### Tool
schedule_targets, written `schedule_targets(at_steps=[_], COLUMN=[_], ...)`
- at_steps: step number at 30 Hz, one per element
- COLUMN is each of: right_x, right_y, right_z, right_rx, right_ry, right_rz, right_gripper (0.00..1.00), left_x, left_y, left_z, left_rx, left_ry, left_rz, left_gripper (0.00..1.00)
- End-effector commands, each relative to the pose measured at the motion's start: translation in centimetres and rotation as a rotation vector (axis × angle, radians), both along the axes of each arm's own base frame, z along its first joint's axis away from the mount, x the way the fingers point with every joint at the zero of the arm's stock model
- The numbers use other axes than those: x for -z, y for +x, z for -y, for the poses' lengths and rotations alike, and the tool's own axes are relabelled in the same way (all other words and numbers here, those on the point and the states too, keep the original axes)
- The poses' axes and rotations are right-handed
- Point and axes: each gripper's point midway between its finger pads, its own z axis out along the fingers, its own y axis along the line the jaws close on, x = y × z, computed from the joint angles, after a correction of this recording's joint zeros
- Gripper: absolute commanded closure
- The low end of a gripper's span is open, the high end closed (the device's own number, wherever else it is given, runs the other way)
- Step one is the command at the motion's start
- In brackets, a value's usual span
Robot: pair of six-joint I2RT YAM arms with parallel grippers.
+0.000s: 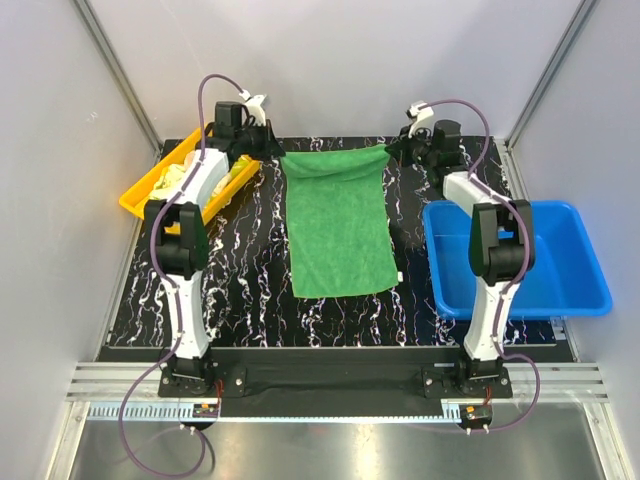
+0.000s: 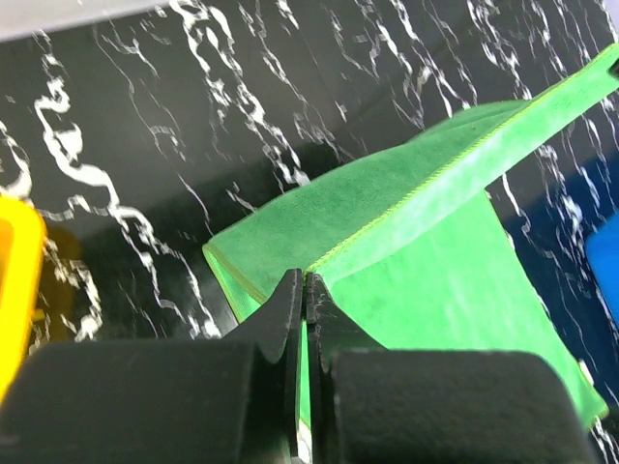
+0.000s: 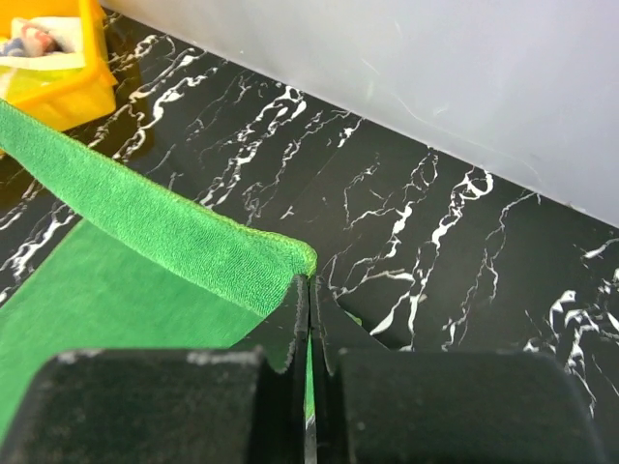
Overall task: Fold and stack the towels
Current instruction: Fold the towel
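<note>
We have the green towel [image 1: 337, 225] spread on the table [image 1: 250, 285] between the left arm [image 1: 183, 250] and the right arm [image 1: 497, 250], its long axis running from the far side toward our bases. Its far edge is lifted off the table and stretched crosswise. The left jaws are pinched tight on the far left corner and the right jaws on the far right corner, and neither wrist view shows a gap beyond the cloth itself. From that raised edge the towel slopes down and lies flat toward us, so its whole free length is on the near side of the jaws. Its near edge rests short of the table's front edge.

We judge that the coming move turns on exactly this: the held edge has to travel along the long axis, toward us, and land over the near edge to halve the towel. Neither arm is nearer. Each holds its own corner, about level with the other, so they would need to move together to keep the edge straight.

Counting:
- One green towel on the table, with two corners held, one per arm.
- One yellow tray [image 1: 140, 197] at the far left with pale cloth [image 1: 185, 172] in it, some of it printed. We cannot tell how many pieces lie there.
- One blue bin [image 1: 560, 295] on the right, apart from the towel
</note>
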Motion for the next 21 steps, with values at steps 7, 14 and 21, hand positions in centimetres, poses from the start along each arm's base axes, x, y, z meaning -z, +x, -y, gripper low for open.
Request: schedule_targets(at_steps=[7,14,21], right_x=[-6.1,-2.7,-0.9], right_y=[-6.2,-10.7,-14.7], right_z=[0.6,1.0,0.9], right_rx=[0.008,0.016,0.021], right_ry=[0.011,0.029,0.011], right_rz=[0.08,-0.035,-0.113], right_gripper=[1.0,1.0,1.0], left_x=[-7.5,-4.2,-1.5], left_y=[-6.7,-12.4,-17.2], left_z=[0.7,1.3,2.2], left_rx=[0.054,0.072,0.086], left_ry=[0.026,0.053,0.105], left_rz=[0.144,0.056,-0.002], left_gripper=[1.0,1.0,1.0])
